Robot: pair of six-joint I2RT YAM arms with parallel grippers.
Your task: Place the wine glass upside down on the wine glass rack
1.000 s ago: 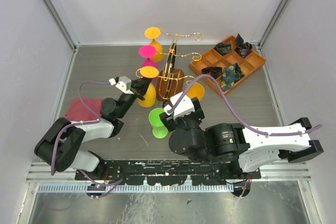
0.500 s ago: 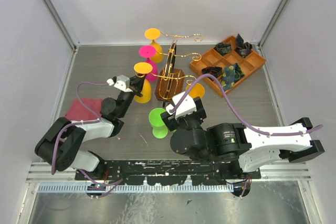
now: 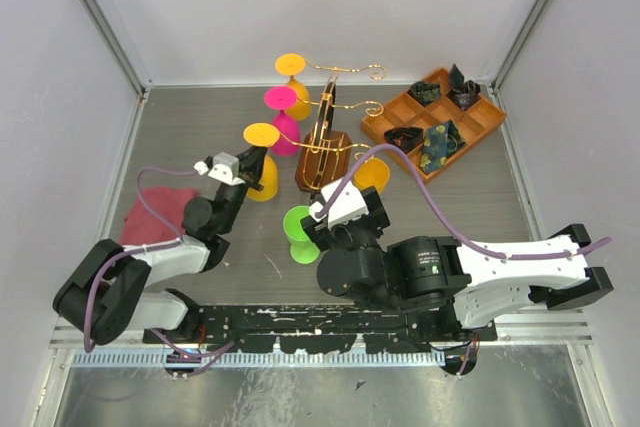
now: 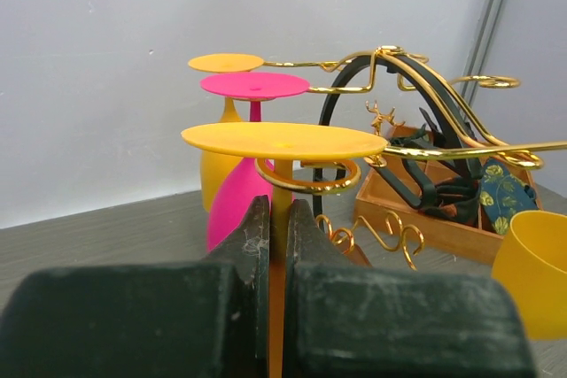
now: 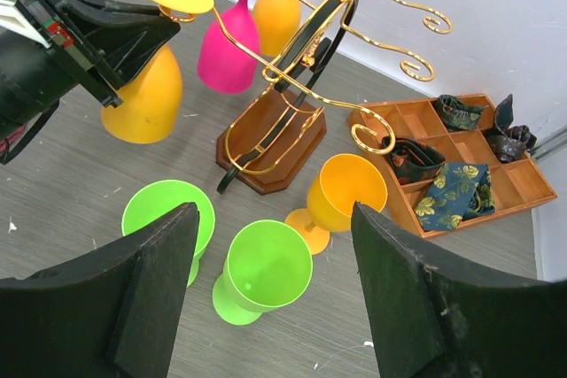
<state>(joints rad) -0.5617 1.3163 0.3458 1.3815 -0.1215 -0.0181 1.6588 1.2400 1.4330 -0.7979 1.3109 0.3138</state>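
one orange glass point(image 3: 264, 183), stem clenched in left gripper point(image 4: 278, 227), foot seemingly on rack point(image 5: 266, 152); right gripper point(image 5: 275, 236) released.

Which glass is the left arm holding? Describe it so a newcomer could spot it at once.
Find the gold wire rack mid-table; three goblets are upside down by it. The one nearest the arms is the orange-yellow goblet: unlike the pink goblet and far yellow goblet, its stem is pinched by the left gripper.

orange wine glass point(image 4: 283, 141) bowl mostly hidden behind fingers point(image 4: 252, 245), tray point(image 3: 398, 109) contents indistinct
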